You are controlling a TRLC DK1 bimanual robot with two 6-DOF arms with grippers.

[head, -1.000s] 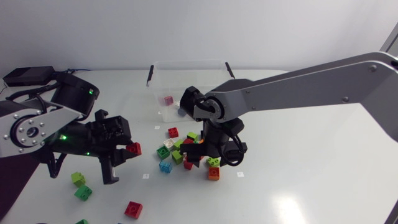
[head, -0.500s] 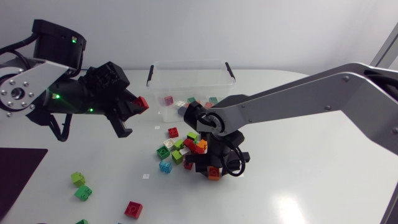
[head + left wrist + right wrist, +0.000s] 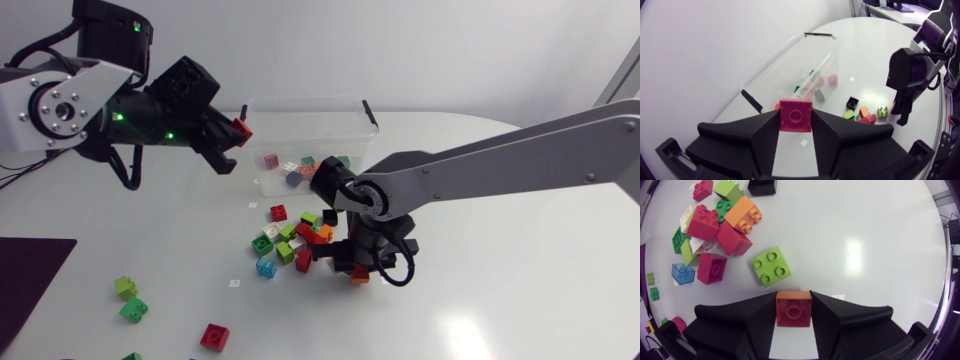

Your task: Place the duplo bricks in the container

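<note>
Bricks clamped, two: red brick [image 3: 795,116] in left pincer [image 3: 795,113], orange brick [image 3: 793,310] in right pincer [image 3: 793,297].

Container [image 3: 785,65]: clear plastic, smooth, glossy.
Red brick [image 3: 795,115], orange brick [image 3: 794,309]: hard plastic, smooth, slight sheen.
My left gripper [image 3: 795,122], right gripper [image 3: 794,312]: matt blk, fine-textured.
Table [image 3: 865,240]: white, smooth, semi-gloss w/ glare.
My right arm [image 3: 500,165]: silver-grey, satin.

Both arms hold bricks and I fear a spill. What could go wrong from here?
The red brick in the left jaws sits at the container's end rim; released now, it might bounce outside. The orange brick in the right jaws is low, a green brick just ahead; moving forward might knock it.
</note>
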